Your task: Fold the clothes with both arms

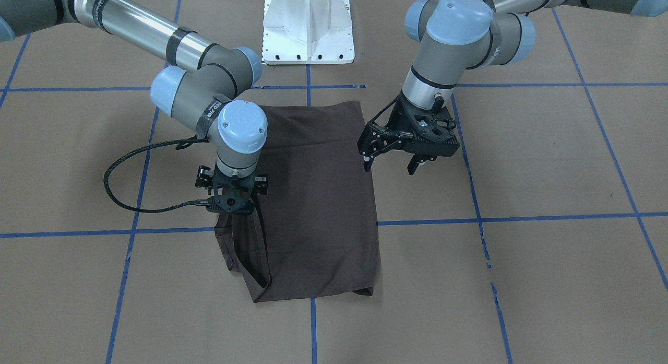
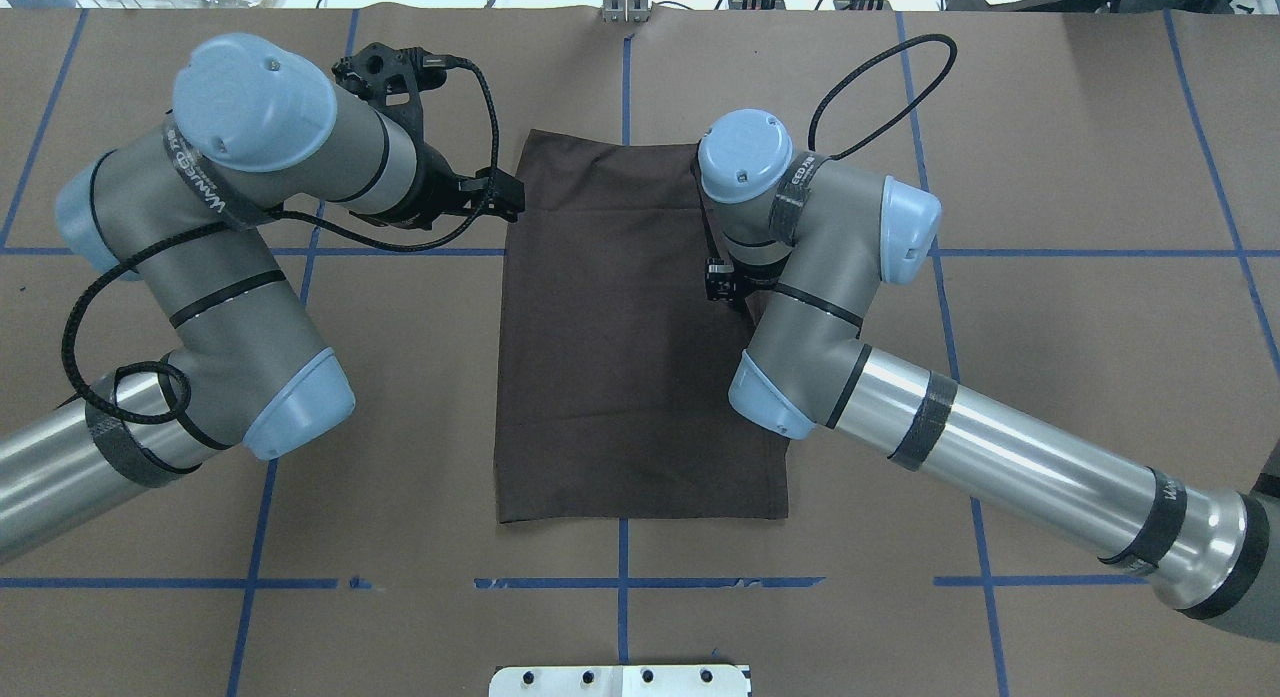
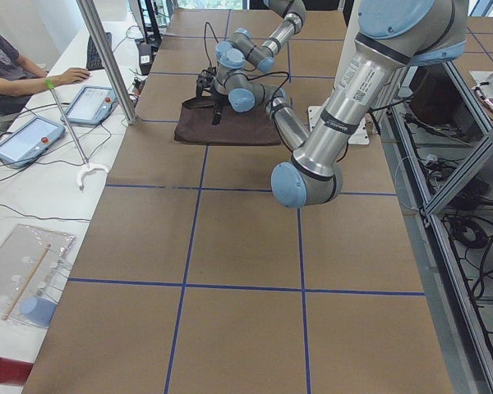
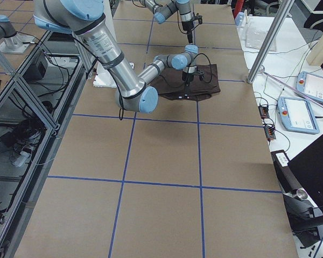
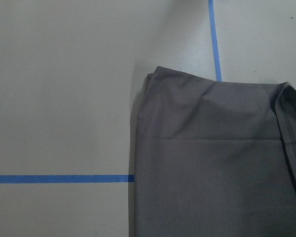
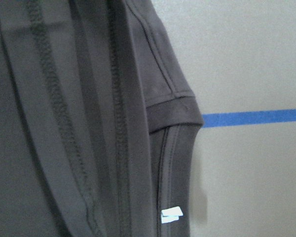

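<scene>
"Overhead exterior view: where does the T-shirt (image 2: 620,377) lie?"
"At the middle of the table (image 2: 1050,427), folded into a flat dark rectangle between the two arms."
"And the left gripper (image 1: 390,163)?"
"Raised just off the shirt's left edge, clear of the cloth, jaws spread wide with nothing between them."
"The right gripper (image 1: 232,201)?"
"On the shirt's right edge. A flap of cloth running to the far right corner rises to it. Its fingertips are buried in that fold, but its jaws are wide open, not clamped on the T-shirt. Its wrist view shows stitched hems and a small white tag (image 6: 171,215) close beneath."
</scene>
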{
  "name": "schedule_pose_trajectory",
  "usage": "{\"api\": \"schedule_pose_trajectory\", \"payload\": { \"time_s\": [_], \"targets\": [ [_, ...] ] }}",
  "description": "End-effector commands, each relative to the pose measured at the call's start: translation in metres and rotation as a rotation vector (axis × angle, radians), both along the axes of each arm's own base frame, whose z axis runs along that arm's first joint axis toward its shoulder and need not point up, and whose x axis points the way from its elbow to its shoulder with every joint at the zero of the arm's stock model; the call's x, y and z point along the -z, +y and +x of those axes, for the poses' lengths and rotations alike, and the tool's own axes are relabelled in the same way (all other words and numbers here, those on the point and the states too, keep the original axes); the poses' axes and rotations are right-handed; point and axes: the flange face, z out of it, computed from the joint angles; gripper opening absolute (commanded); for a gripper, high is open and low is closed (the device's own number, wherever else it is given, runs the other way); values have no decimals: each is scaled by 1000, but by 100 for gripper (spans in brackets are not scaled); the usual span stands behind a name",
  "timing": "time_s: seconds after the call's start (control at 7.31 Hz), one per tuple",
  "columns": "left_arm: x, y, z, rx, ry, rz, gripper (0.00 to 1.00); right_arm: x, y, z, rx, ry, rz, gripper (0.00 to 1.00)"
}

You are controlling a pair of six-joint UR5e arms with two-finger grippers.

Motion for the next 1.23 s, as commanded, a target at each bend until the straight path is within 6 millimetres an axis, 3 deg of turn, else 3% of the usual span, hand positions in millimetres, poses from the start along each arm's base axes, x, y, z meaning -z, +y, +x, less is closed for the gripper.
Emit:
{"api": "schedule_pose_trajectory", "payload": {
  "time_s": [0.0, 0.14, 0.27, 0.41, 0.68, 0.82, 1.09],
  "targets": [
    [4, 0, 0, 2, 6, 0, 100, -22, -8, 16, 18, 16, -2, 100],
    [4, 0, 0, 3, 6, -1, 100, -31, -16, 29, 4, 18, -11, 100],
    [5, 0, 0, 2, 8, -2, 100, -24, -27, 58, 11, -25, 14, 100],
    [6, 0, 0, 2, 9, 0, 100, -17, -24, 69, 23, -71, -1, 100],
    [7, 11, 7, -33, 32, -35, 100, 11, -19, 72, 20, -196, 73, 100],
    [13, 23, 7, -19, 89, -135, 100, 21, -1, 89, 24, -259, 96, 100],
    [-5, 89, 27, -16, 135, -323, 100, 51, 45, 132, 21, -373, 108, 100]
  ]
}}
